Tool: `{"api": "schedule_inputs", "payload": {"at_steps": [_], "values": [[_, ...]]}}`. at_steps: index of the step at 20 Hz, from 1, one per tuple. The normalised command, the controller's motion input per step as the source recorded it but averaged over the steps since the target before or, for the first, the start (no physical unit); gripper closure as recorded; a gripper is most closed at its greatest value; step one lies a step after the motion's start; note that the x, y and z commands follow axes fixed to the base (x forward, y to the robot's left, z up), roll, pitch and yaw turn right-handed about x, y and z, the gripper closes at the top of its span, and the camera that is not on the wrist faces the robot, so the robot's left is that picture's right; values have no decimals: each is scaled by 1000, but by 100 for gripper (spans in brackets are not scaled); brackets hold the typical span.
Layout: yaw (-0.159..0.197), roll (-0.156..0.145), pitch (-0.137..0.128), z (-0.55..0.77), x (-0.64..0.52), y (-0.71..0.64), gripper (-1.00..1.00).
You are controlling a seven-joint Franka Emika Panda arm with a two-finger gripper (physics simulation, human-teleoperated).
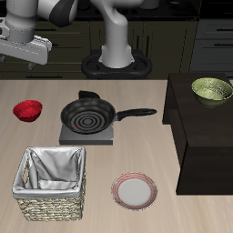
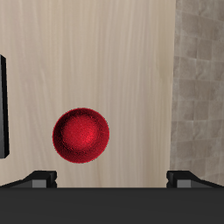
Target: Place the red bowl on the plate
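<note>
The red bowl (image 1: 27,110) is small, round and speckled, and sits upright on the wooden table near its side edge, beside the frying pan. It also shows in the wrist view (image 2: 80,136), below the gripper. The plate (image 1: 134,190), with a pinkish-red rim and a pale centre, lies near the table's front edge, beside the basket. My gripper (image 1: 27,56) hangs high above the red bowl, well clear of it. In the wrist view the gripper (image 2: 112,179) is open and empty, its two fingertips (image 2: 39,179) wide apart.
A black frying pan (image 1: 88,116) with spiral rings sits on a grey burner between bowl and plate. A lined wicker basket (image 1: 50,185) stands at the front. An olive-green bowl (image 1: 211,89) rests on a dark cabinet (image 1: 205,136) on the other side.
</note>
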Motion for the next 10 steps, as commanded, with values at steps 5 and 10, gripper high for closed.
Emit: {"api": "schedule_inputs", "payload": {"at_steps": [5, 10], "values": [[16, 7, 0, -157, 87, -12, -100], [-5, 92, 4, -86, 33, -26, -100]]}}
